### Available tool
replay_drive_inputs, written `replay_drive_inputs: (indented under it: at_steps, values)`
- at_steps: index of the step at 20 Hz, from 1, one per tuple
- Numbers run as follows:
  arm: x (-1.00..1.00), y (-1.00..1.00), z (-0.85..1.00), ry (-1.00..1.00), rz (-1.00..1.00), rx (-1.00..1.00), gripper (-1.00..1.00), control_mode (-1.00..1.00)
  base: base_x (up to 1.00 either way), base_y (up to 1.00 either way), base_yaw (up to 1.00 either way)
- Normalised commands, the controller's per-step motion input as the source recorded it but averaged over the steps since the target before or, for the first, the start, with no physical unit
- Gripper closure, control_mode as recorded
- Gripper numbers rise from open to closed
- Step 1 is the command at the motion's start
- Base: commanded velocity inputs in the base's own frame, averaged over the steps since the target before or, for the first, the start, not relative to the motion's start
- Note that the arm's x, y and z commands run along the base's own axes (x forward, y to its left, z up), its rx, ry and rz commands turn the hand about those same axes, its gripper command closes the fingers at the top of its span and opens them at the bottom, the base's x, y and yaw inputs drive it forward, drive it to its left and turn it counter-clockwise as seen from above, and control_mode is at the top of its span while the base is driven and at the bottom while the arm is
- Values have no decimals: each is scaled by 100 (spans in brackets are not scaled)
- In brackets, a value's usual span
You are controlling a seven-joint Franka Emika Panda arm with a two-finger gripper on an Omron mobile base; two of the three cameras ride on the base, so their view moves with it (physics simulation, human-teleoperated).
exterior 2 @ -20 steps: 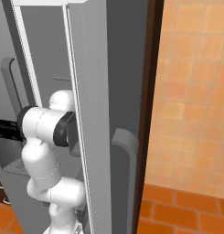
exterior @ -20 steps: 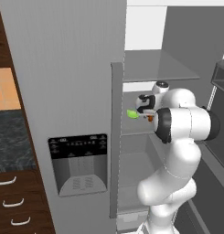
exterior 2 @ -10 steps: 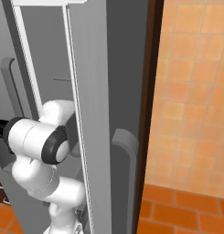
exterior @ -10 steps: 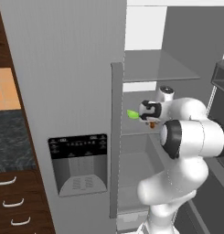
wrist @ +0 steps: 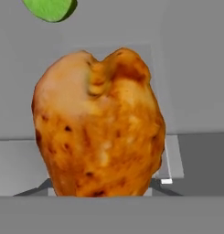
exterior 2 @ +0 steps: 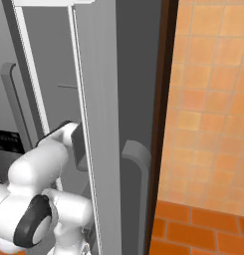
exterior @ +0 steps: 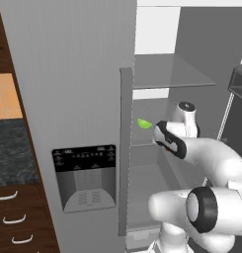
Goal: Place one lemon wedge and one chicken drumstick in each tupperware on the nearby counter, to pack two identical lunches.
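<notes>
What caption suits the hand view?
Close-up of a browned chicken drumstick inside the grey fridge, a green wedge at the top edge.

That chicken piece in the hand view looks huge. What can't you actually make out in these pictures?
- Claw: in the hand view the chicken drumstick covers its tips, so the grip itself is hidden.
- Drumstick's lower end: cut off at the bottom of the hand view.
- Green piece: cut by the hand view's top edge; small in the left base view.
- Counter: a sliver at the left base view's edge.

Browned drumstick (wrist: 98, 125) upright, close-up, green wedge (wrist: 50, 9) beyond
</notes>
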Motion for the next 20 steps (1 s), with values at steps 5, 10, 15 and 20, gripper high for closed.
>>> replay_drive_inputs:
  at_steps: [5,10,15,20]
  values:
    - [-91,30,97,-5,4,-3,100,-100,0,0,0]
    - [-64,12,94,-4,3,-1,100,-100,0,0,0]
    - [-54,0,83,-11,0,0,100,-100,0,0,0]
    - [-77,8,78,-8,0,0,100,-100,0,0,0]
